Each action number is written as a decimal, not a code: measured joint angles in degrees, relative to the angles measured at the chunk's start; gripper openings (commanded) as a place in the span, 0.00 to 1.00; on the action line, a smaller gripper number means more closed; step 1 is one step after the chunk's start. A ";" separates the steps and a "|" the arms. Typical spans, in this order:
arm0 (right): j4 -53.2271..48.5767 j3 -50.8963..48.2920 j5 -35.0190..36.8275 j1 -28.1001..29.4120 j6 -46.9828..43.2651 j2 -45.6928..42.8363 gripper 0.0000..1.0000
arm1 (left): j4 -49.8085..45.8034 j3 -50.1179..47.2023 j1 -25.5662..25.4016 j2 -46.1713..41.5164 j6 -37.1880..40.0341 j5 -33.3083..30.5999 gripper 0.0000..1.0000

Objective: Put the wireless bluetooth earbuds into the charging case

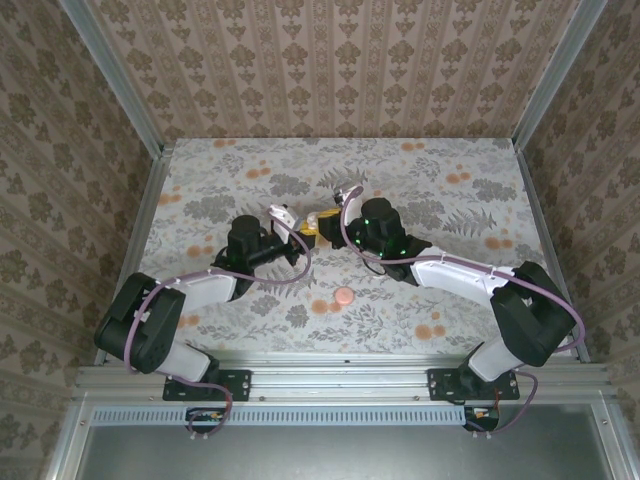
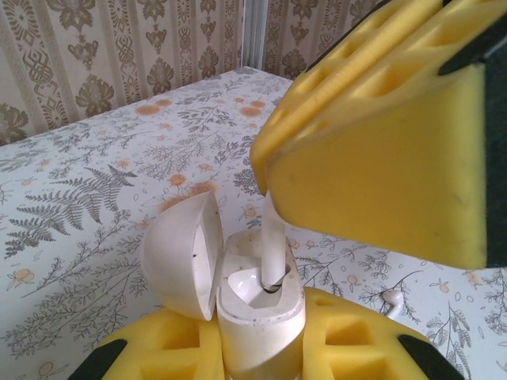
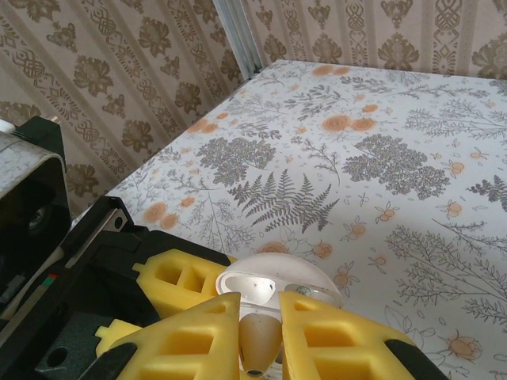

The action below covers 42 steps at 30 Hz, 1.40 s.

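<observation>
Glossy white charging case [image 2: 261,317] clamped upright, lid open, in left gripper [image 2: 257,352]; right gripper [image 3: 257,339] pinching smooth earbud [image 2: 272,237], stem vertical, at its well.

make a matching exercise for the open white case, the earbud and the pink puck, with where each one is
Things
1. white glossy charging case
2. whitish earbud
3. small round salmon-pink puck

Places
A. pinched in the right pincer, stem down at the case's socket
B. lying loose on the floral-print table, nearer the arm bases
C. gripped in the left pincer, lid open

Pairs: 1-C, 2-A, 3-B
</observation>
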 measured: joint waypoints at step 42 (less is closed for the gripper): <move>-17.88 7.80 10.25 5.33 9.97 1.20 0.30 | -9.84 0.90 -3.21 -4.57 13.60 -7.91 0.14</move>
